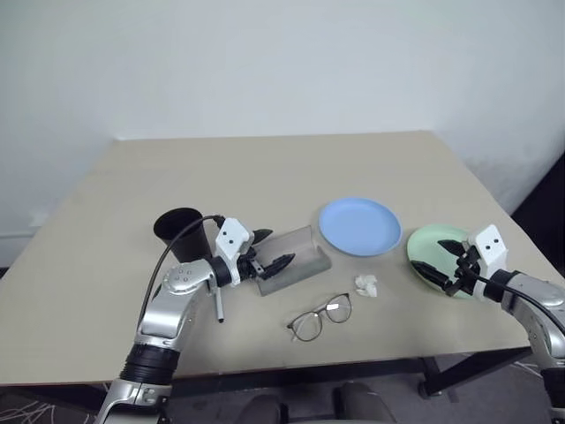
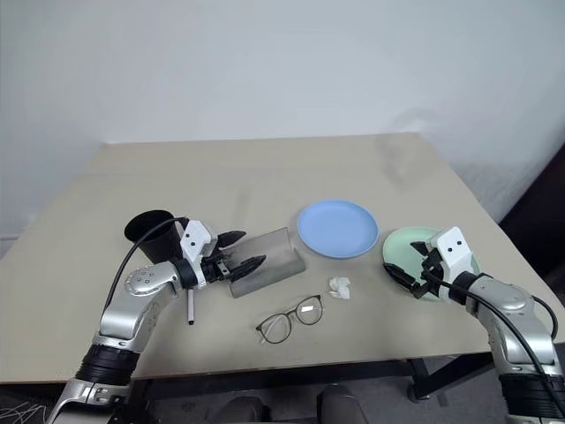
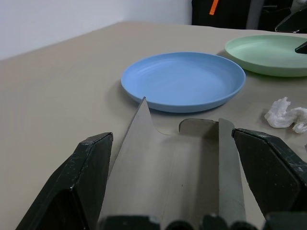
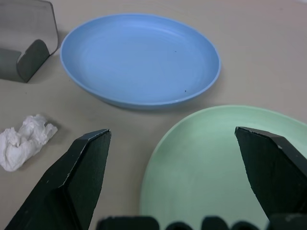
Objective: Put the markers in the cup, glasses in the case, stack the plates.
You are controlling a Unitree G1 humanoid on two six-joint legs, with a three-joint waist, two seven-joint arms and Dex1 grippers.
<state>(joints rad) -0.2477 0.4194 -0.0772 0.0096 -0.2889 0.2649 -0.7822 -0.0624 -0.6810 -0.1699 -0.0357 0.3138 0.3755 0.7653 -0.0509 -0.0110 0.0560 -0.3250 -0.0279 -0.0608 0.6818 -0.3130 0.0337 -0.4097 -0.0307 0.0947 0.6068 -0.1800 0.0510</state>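
The beige table is lying mostly bare toward its far edge, leaving wide room there, while everything is sitting along the near half. The light blue plate is resting just beside the mint green plate, which is lying close to the table's right edge. The black cup is standing upright at the left. The grey case is lying open, with the left gripper spreading wide at its end, holding nothing. The right gripper is hovering wide open over the green plate, empty. The glasses are lying near the front edge, a marker beside the left arm, a paper wad right of the glasses. No writing is readable.
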